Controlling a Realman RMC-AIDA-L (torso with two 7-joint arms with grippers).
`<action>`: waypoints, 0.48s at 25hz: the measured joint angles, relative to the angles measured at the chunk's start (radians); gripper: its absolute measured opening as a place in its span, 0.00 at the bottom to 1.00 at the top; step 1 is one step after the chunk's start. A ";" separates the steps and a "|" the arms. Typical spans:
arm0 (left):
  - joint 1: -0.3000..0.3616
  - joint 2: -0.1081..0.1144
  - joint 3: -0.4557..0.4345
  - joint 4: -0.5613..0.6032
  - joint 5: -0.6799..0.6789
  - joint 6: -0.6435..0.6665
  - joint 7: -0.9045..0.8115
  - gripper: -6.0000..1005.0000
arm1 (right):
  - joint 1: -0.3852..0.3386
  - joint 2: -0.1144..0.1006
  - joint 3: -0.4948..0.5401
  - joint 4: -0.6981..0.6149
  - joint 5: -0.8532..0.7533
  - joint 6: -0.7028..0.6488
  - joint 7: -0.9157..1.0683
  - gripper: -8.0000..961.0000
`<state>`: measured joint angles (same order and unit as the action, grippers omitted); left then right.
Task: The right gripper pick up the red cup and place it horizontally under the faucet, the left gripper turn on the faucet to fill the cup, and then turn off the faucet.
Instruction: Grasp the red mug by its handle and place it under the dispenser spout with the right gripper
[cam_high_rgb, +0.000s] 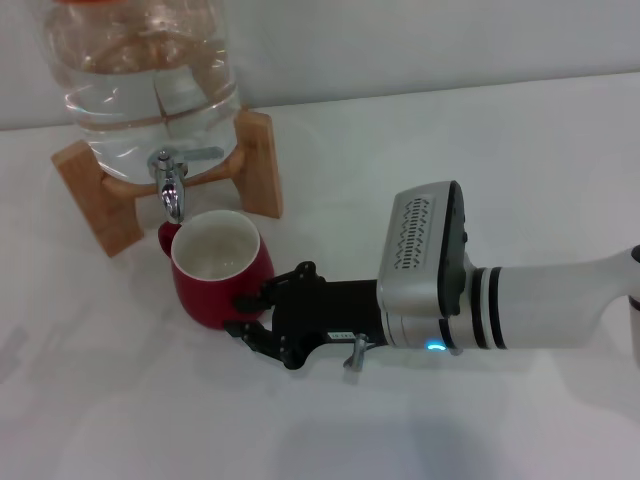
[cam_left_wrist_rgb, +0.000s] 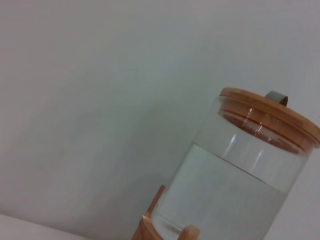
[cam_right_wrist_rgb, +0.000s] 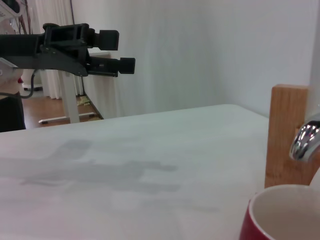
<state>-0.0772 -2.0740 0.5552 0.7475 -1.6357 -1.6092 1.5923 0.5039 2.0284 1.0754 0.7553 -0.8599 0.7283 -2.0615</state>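
Note:
The red cup (cam_high_rgb: 215, 275) stands upright on the white table, its white inside open upward, directly below the spout of the chrome faucet (cam_high_rgb: 170, 188) on the clear water jar (cam_high_rgb: 150, 70). My right gripper (cam_high_rgb: 245, 315) reaches in from the right and is part open against the cup's lower right side. In the right wrist view the cup's rim (cam_right_wrist_rgb: 285, 212) sits just under the faucet spout (cam_right_wrist_rgb: 306, 140). My left gripper (cam_right_wrist_rgb: 122, 49) shows far off in that view, raised above the table, jaws apart and empty. It is out of the head view.
The jar rests on a wooden stand (cam_high_rgb: 100, 205) at the back left of the table (cam_high_rgb: 480, 180). The left wrist view shows the jar (cam_left_wrist_rgb: 240, 185) with its wooden lid (cam_left_wrist_rgb: 270, 112) against a plain wall. A desk leg stands beyond the table (cam_right_wrist_rgb: 67, 95).

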 joint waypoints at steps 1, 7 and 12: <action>0.000 0.000 0.000 0.000 0.001 0.000 0.000 0.87 | 0.001 0.000 -0.006 0.003 0.006 -0.008 0.000 0.32; 0.006 0.000 0.000 -0.001 0.003 -0.001 0.000 0.87 | 0.002 -0.001 -0.029 0.020 0.025 -0.046 -0.004 0.33; 0.016 0.000 0.000 0.000 -0.001 -0.002 0.000 0.87 | -0.001 -0.013 -0.022 0.030 0.025 -0.051 0.014 0.34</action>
<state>-0.0611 -2.0740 0.5552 0.7471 -1.6362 -1.6114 1.5923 0.5030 2.0159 1.0530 0.7852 -0.8345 0.6775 -2.0479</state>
